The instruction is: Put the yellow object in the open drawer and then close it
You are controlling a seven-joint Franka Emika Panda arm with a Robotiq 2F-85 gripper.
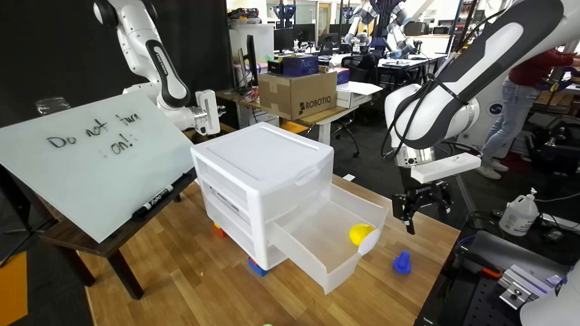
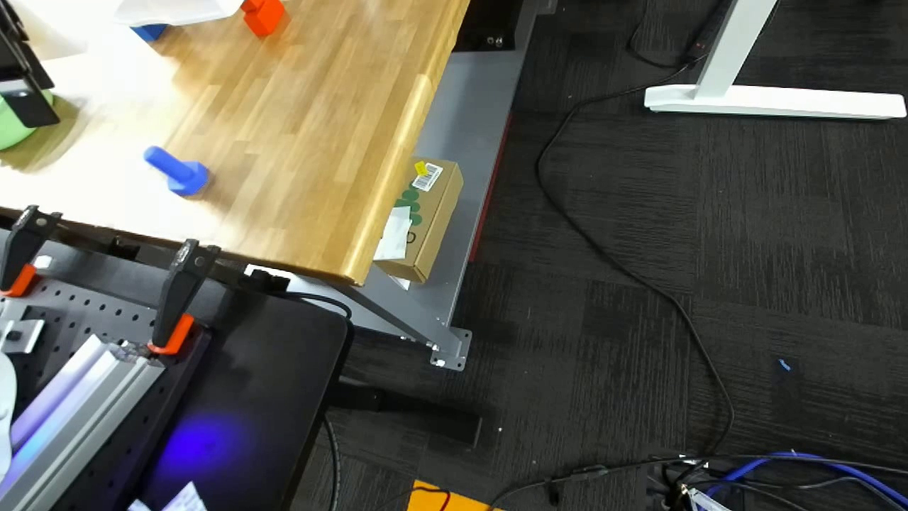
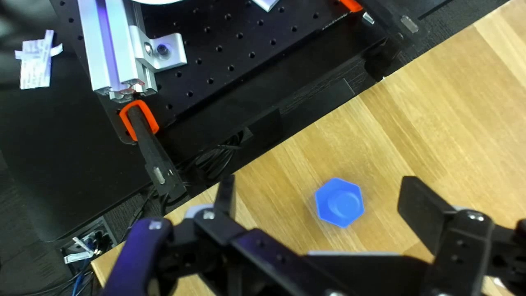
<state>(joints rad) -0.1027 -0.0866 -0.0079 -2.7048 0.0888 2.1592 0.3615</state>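
In an exterior view, the drawer unit [image 1: 272,154] stands upon blocks [image 1: 257,266] on the surface [image 1: 204,280]. Its open drawer [image 1: 312,231], the lowest one, extends to the right and forward; inside it lies the object [image 1: 361,234], near the front wall. To the right of this drawer, apart from it, stands the bolt [image 1: 402,263] on the surface, and the tool [image 1: 427,217] is in the air. In the wrist view, the bolt is seen between the two fingers [image 3: 425,211]. To the left of the unit is the board [image 1: 90,154], with the marker [image 1: 156,199] along its lower edge; behind the board is the second arm [image 1: 167,72]. Behind the unit, the carton [image 1: 294,93] rests on a desk [image 1: 317,118].
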